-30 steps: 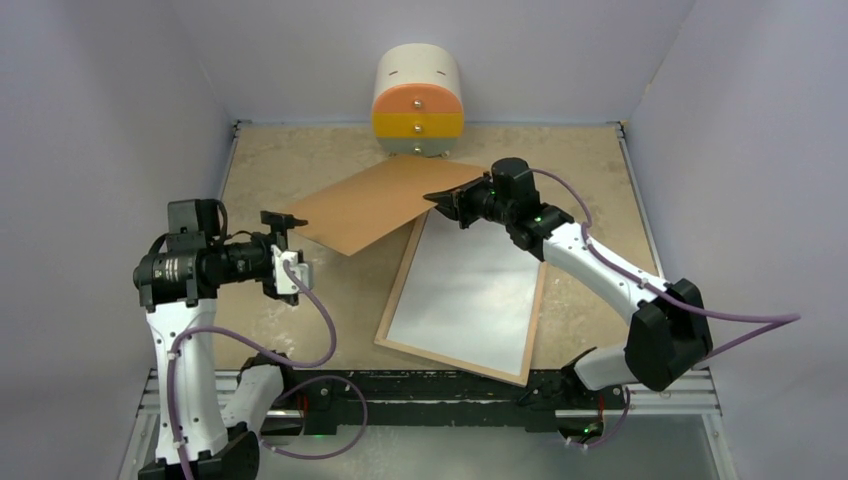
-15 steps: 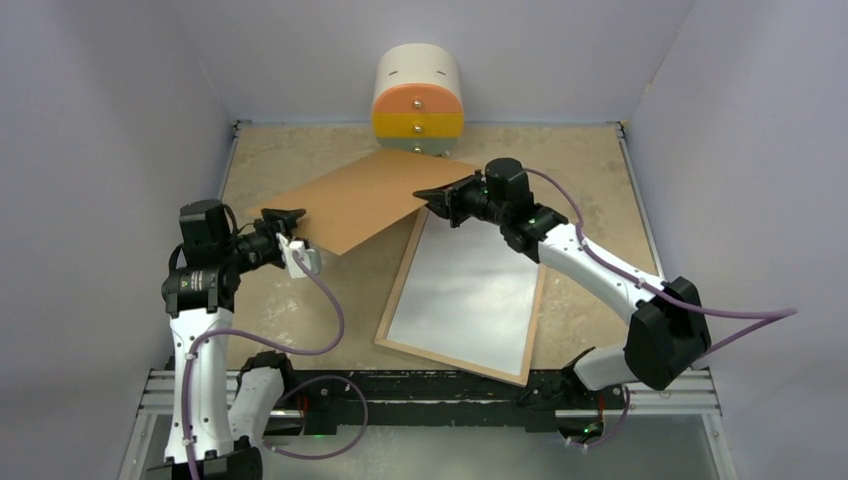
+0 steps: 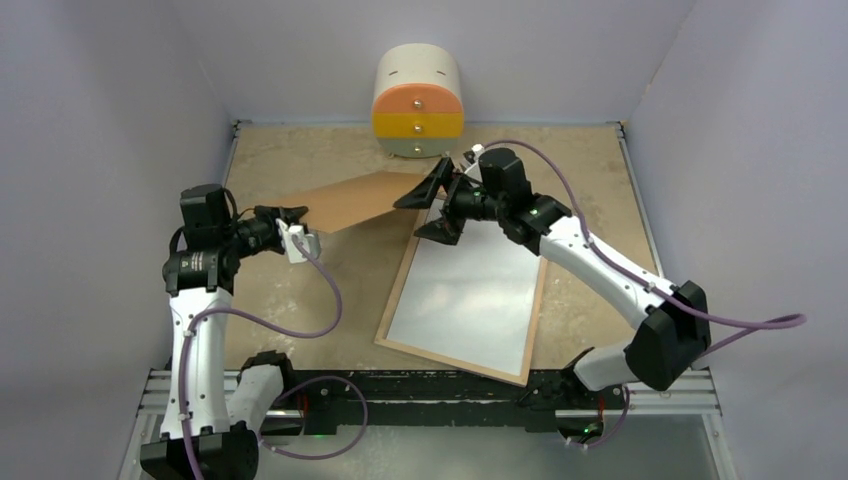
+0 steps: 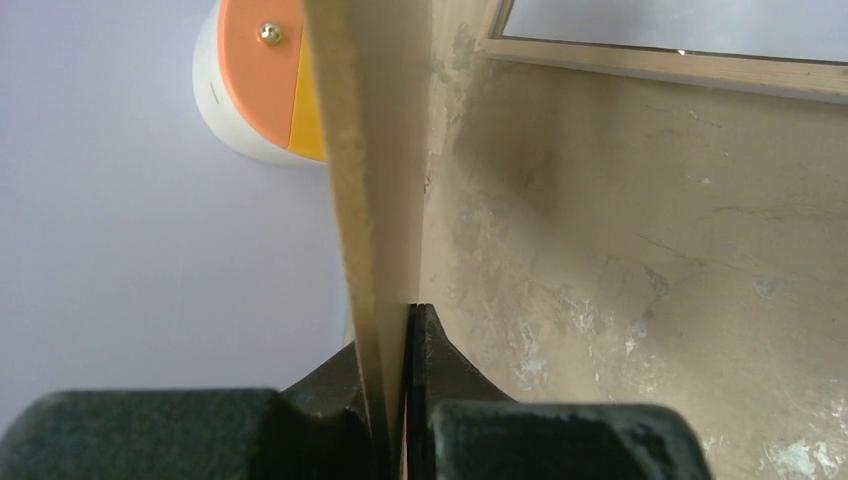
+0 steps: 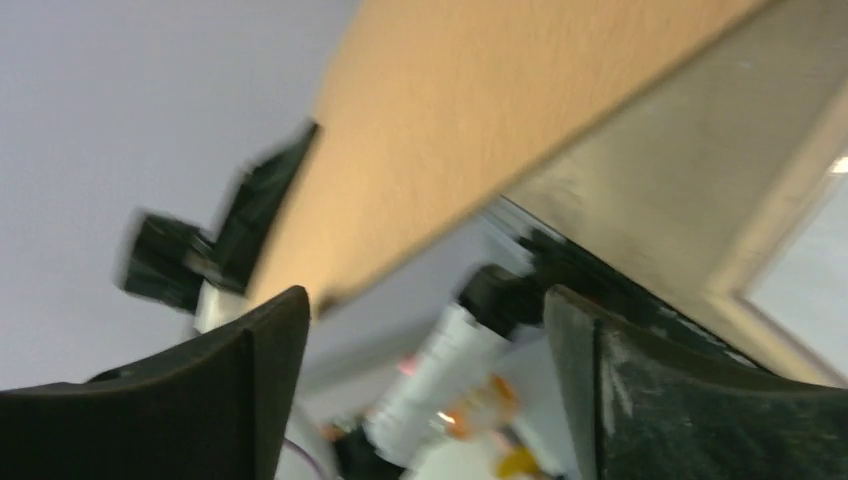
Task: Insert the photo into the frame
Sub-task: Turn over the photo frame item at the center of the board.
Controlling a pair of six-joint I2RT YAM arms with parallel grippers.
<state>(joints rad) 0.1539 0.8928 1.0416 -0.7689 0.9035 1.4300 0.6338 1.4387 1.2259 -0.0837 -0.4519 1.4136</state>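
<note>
Mottled beige table [image 3: 300, 300] carrying 1 frame [image 3: 465, 290], which lies flat at centre-right, just in front of the right arm: a large thin rectangle with a light wood-coloured rim around a pale, reflective pane. 1 plain brown backing board [image 3: 355, 200] is lifted off the table behind the frame's far-left corner, tilted almost edge-on. 1 rounded white drawer unit [image 3: 417, 85] stands at the far wall, with 3 drawers (orange, yellow, pale), each with 1 knob. 2 grippers: left gripper [image 3: 288, 214] clamped on the board's left end; right gripper [image 3: 407, 222] with jaws spread wide at the board's right end
</note>
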